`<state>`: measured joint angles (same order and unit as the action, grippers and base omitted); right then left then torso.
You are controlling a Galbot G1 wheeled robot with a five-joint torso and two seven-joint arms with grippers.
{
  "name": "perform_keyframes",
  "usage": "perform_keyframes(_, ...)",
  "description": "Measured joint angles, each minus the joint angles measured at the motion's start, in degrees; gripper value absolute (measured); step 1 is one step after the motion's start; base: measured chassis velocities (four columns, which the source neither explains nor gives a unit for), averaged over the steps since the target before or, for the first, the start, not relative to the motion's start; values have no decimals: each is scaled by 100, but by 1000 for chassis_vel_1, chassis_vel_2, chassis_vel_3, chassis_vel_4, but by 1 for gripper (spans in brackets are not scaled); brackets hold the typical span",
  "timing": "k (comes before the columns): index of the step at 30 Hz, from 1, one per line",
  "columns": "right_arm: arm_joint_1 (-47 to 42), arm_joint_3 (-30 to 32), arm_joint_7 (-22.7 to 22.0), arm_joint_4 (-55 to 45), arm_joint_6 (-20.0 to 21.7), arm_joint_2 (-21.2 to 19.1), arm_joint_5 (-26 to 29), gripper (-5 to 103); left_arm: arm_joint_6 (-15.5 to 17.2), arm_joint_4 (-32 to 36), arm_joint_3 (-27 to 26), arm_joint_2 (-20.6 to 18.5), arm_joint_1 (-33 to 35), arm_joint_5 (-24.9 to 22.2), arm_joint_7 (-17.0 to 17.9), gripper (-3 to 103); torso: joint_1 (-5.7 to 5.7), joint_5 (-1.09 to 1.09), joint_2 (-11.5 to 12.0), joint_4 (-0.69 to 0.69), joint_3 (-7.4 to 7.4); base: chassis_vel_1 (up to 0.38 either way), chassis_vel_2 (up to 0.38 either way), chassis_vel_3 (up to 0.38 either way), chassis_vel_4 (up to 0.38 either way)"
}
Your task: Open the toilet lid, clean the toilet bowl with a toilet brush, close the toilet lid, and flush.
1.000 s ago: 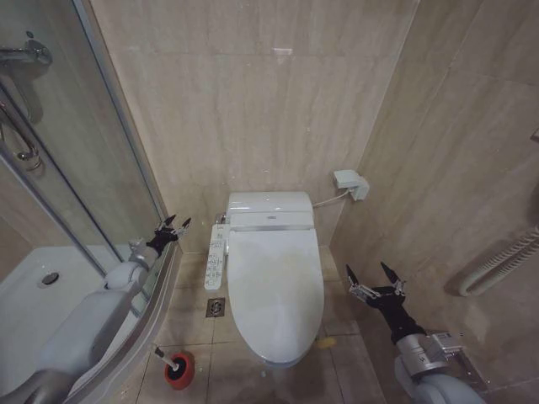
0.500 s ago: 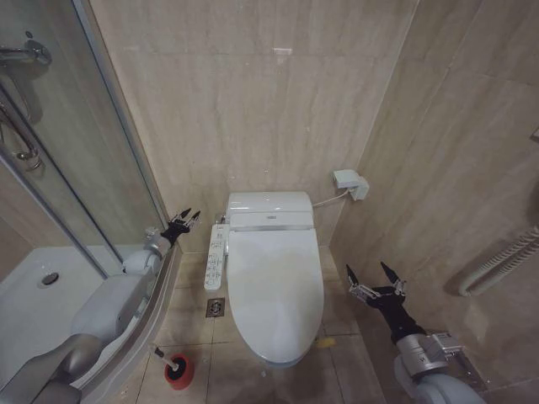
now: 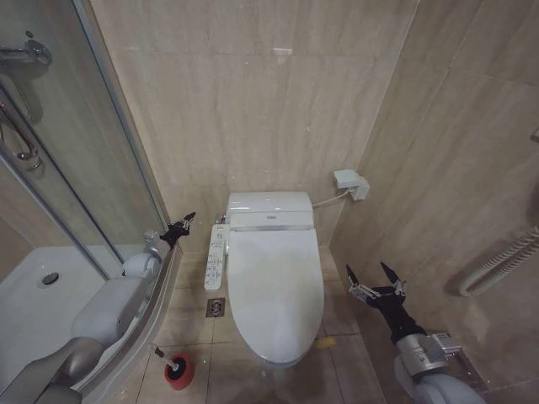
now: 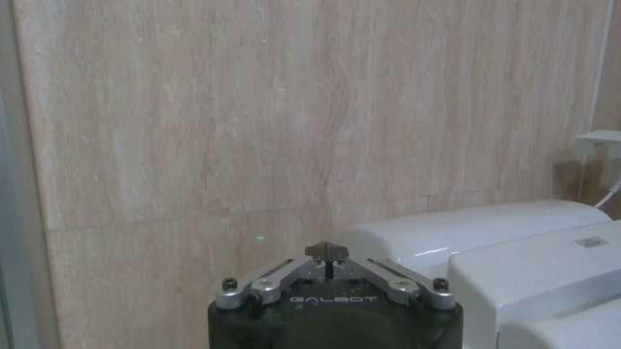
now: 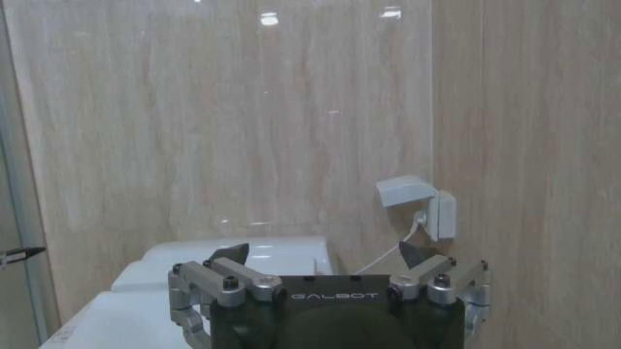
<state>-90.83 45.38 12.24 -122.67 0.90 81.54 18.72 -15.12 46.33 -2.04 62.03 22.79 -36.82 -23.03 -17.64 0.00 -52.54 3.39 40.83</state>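
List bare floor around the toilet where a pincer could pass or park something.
Free: tile between the toilet bowl and the right wall, where the right pincer hovers open. Crowded: the strip between bowl and shower tray, holding the control panel, floor drain, toilet brush, with the shut left pincer above.

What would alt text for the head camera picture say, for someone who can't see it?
A white toilet with its toilet lid shut stands against a beige tiled wall, seen from above. The robot's left claw, closed, reaches toward the control panel beside the seat, while its right claw hangs open near the right wall. A red-based toilet brush sits on the floor beside a glass shower.
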Motion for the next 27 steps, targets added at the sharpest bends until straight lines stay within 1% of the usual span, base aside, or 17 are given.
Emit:
perform_keyframes(5, -1, 0, 0, 0, 0, 0, 0, 100, -20, 22, -17, -16, 39, -7, -71, 0, 2, 0, -1, 0, 0, -11, 15, 10, -8)
perform_keyframes(11, 0, 0, 0, 0, 0, 0, 0, 100, -38, 25, -26, -9, 58, -15, -122, 0, 2, 0, 0, -1, 0, -91, 107, 81, -107)
perform_keyframes(14, 1, 0, 0, 0, 0, 0, 0, 100, -78, 15, -34, -1, 69, -29, -282, 0, -7, 0, 1, 2, 2, -170, 146, 124, -154)
perform_keyframes(17, 2, 0, 0, 0, 0, 0, 0, 100, -92, -8, -39, -1, 74, -34, -383, 0, -7, -1, 1, 2, 2, -125, 102, 59, -96)
perform_keyframes(19, 2, 0, 0, 0, 0, 0, 0, 100, -118, -57, -49, -6, 68, -36, -470, 0, -4, 0, 1, -2, 2, -13, 29, 6, 5)
perform_keyframes(23, 0, 0, 0, 0, 0, 0, 0, 100, -154, -126, -66, -14, 44, -37, -579, 0, 1, 0, 0, -1, -1, 26, -11, -8, 28)
perform_keyframes(27, -1, 0, 0, 0, 0, 0, 0, 100, -232, -352, -121, -31, -21, -26, -985, 0, 3, 0, -1, 1, -1, 27, -57, -37, 37)
